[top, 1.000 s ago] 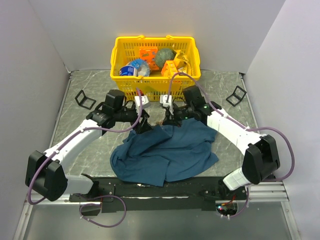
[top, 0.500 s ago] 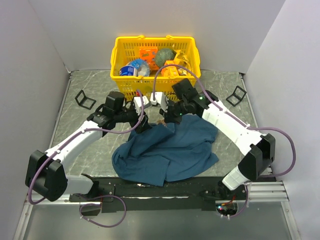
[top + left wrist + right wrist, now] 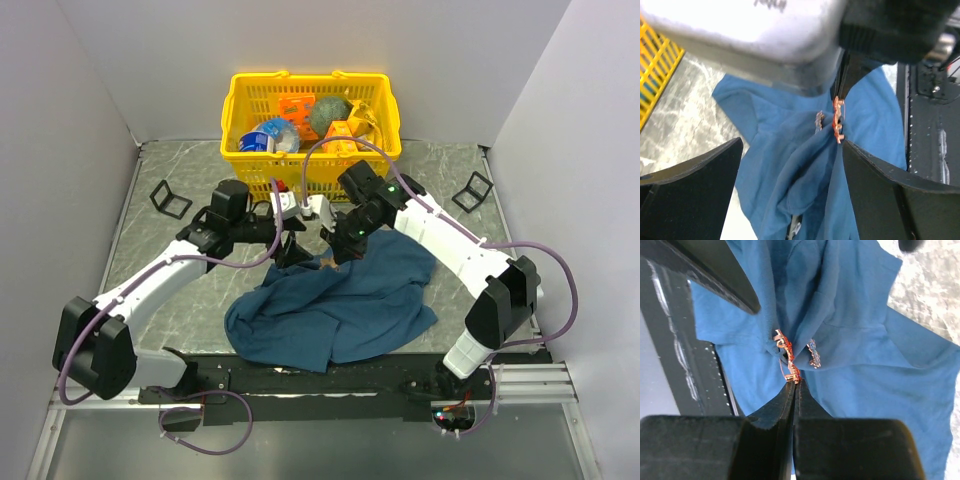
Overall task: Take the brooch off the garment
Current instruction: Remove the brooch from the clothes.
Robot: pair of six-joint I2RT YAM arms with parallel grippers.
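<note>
The crumpled dark-blue cloth garment (image 3: 340,305) lies just beyond the arm bases. The wrist views show the tiny orange-red brooch (image 3: 787,359) against a raised fold, pinched in the right gripper (image 3: 796,384). The left gripper (image 3: 790,160) gapes beside it. The right arm has swung inward.

The brooch (image 3: 789,362) is orange-red, the garment (image 3: 340,300) plain blue, the basket (image 3: 232,115) yellow, and the tabletop (image 3: 440,180) grey-marbled.

Left gripper (image 3: 790,150) spread wide; right gripper (image 3: 795,386) pinched tight.
</note>
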